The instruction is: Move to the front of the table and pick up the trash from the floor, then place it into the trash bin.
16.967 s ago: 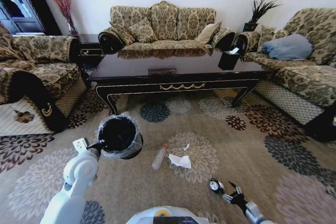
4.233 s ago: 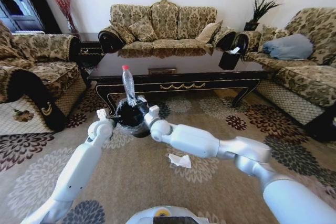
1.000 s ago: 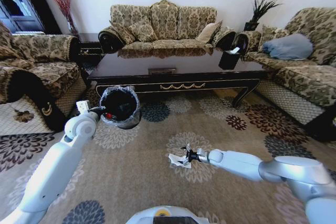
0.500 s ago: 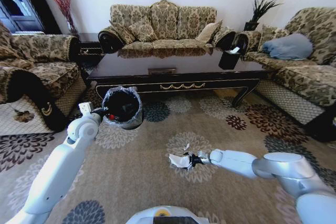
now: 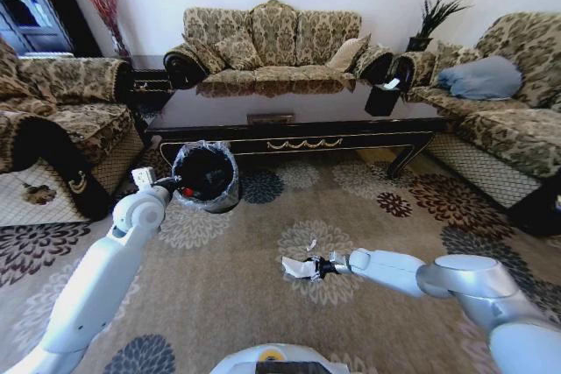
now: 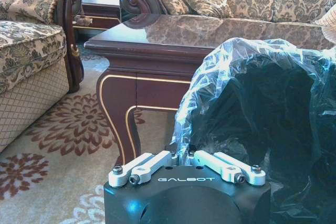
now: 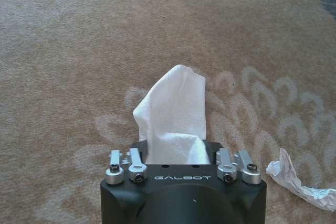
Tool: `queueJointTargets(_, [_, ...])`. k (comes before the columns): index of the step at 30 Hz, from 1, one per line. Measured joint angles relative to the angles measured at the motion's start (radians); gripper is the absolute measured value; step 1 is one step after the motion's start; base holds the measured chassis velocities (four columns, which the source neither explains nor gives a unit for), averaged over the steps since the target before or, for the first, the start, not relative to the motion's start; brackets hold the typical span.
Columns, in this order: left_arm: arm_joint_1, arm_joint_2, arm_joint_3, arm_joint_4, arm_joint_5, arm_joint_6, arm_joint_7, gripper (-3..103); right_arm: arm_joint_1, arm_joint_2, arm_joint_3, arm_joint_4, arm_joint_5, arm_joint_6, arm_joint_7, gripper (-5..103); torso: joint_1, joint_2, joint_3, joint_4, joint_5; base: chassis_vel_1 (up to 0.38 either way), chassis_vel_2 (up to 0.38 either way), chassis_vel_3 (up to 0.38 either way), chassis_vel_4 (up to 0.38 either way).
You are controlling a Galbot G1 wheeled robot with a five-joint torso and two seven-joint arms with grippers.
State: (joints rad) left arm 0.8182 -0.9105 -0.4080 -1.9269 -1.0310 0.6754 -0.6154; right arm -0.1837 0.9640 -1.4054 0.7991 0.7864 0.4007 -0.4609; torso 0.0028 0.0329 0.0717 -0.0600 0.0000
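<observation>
The right gripper (image 5: 317, 266) is low over the carpet (image 5: 245, 304), closing on the crumpled white paper (image 7: 173, 116), which sticks out past its fingers. Just beside it a small white scrap (image 7: 299, 182) lies on the carpet. Over on the left, the left gripper (image 6: 181, 157) pinches the rim of the trash bin (image 5: 205, 177), its clear bag (image 6: 226, 77) bunched between the fingers. The bin is held up, tipped, just in front of the table (image 5: 289, 124), with something red (image 5: 187, 192) showing inside.
</observation>
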Motion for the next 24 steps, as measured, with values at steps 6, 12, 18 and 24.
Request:
queueJointTargets(6, [-0.001,0.001,0.000,0.000,0.000,0.000,-0.001,2,-0.014,0.000,0.016,-0.010,-0.018,0.021,-0.027,37,0.000,0.000,0.000,0.0000,0.0000,0.000,0.000,0.000,0.000])
queueJointTargets(12, [0.004,0.003,0.001,-0.003,0.001,0.000,-0.002,2,-0.025,0.000,0.031,-0.012,-0.030,0.057,-0.040,15,0.000,0.000,0.000,0.0000,-0.0001,0.000,0.000,0.000,0.000])
queueJointTargets(18, [0.006,0.011,0.002,-0.006,0.001,0.000,-0.004,2,-0.016,-0.001,0.060,0.007,-0.045,0.093,-0.038,1,0.000,0.000,0.000,-0.0001,0.0001,0.000,0.000,0.000,0.000])
queueJointTargets(24, [0.016,0.015,0.011,-0.004,0.001,0.000,-0.005,2,0.036,-0.014,0.140,0.112,-0.032,0.107,0.056,0,0.000,0.000,0.000,0.0001,0.0000,0.000,0.000,0.000,0.000])
